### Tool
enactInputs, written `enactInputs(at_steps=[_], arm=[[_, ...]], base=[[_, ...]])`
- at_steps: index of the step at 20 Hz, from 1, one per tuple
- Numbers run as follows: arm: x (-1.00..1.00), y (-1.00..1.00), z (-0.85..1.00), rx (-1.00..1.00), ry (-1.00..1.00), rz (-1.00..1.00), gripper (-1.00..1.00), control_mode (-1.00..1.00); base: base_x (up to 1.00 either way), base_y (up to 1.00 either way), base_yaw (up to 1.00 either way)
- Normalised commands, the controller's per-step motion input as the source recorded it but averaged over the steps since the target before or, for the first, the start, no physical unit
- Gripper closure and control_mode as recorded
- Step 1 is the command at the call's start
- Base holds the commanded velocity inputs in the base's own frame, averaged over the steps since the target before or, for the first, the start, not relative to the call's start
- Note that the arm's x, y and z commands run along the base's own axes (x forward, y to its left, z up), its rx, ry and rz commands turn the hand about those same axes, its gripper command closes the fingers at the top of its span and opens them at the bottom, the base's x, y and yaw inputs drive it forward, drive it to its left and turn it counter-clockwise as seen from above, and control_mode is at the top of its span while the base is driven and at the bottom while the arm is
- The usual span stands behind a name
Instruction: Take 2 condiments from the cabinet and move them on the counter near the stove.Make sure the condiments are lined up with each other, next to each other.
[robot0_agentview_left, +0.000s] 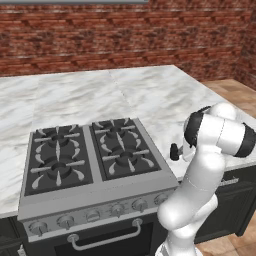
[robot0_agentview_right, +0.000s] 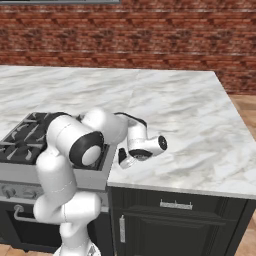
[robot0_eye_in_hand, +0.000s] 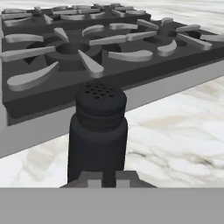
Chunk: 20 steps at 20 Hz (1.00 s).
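The gripper was closed tight on the black shaker, which stood upright between its fingertips, perforated cap up. In the left base view the shaker sat low over the counter, just beside the stove's right edge; whether its base touched the marble was hard to tell. In the right base view the gripper hung at the counter's front, next to the stove.

White arm of rounded glossy segments, black bands at joints, small dark pincer tips
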Motion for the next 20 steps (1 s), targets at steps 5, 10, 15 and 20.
enactInputs(at_steps=[5,10,15,20], arm=[[0.09,-0.01,-0.18,0.00,-0.01,0.01,-1.00,-1.00],[-0.20,0.00,-0.05,0.00,-0.05,0.08,-1.00,-1.00],[-0.38,-0.03,0.28,0.00,-0.08,0.03,-1.00,-1.00],[-0.15,-0.01,0.76,0.00,-0.05,0.00,-1.00,-1.00]], base=[[0.00,0.00,0.00],[0.00,0.00,0.00],[0.00,0.00,0.00],[0.00,0.00,0.00]])
